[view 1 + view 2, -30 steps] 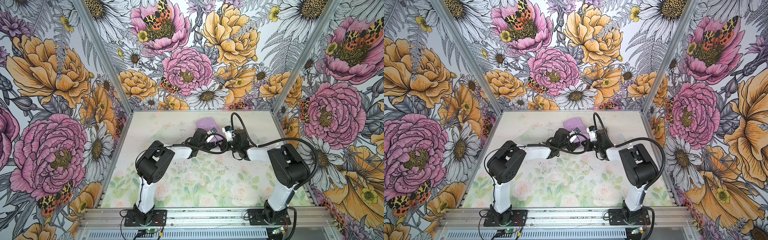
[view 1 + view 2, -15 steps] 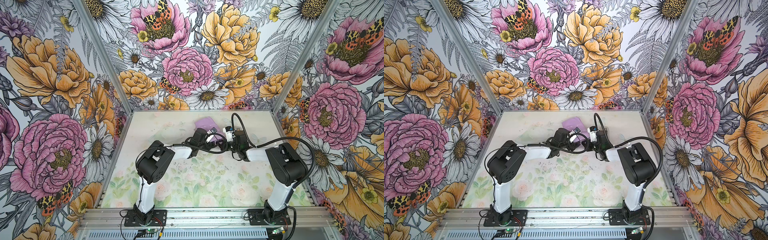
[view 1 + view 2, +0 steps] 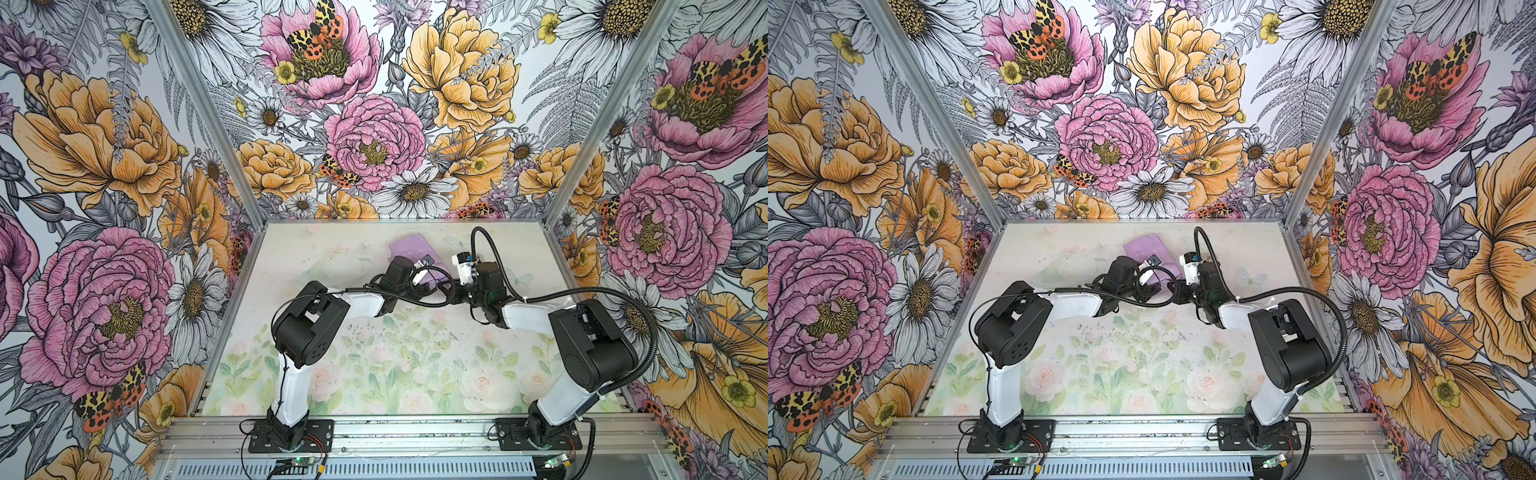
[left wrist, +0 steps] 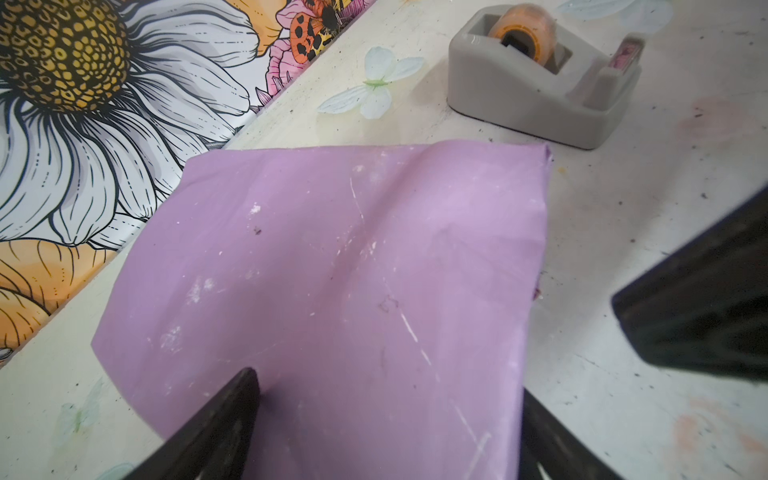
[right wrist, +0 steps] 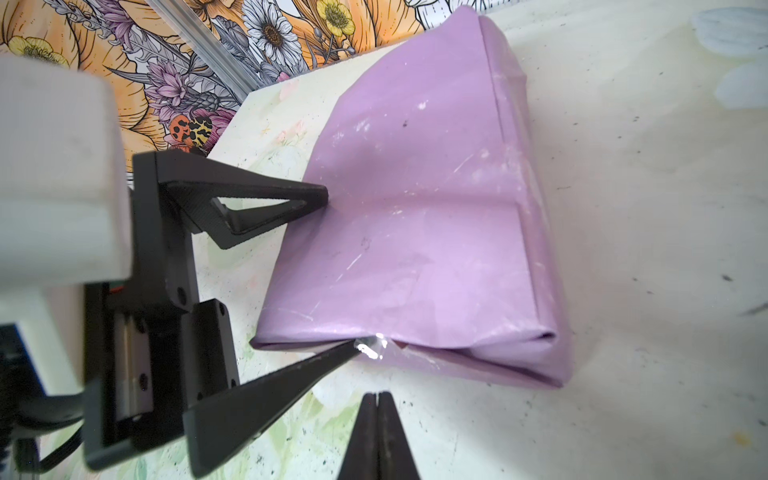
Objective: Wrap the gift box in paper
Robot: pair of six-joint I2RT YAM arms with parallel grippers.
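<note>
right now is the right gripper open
No, the right gripper has its fingers pressed flat together, just short of the paper-wrapped gift box.

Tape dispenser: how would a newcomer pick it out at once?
Start in the left wrist view at the lilac wrapped parcel on the floral table. Just beyond its far corner sits the tape dispenser, apart from it: the only grey moulded block, holding an orange tape roll.

worktop (image 3: 374, 365): pale floral print, scuffed, dark specks | on it, toward far wall: paper (image 5: 419, 216), lilac, creased, folded into a parcel, lying flat | grey tape dispenser (image 4: 540, 83) near paper's corner, apart, orange roll | my arm bases bolted on front rail
</note>
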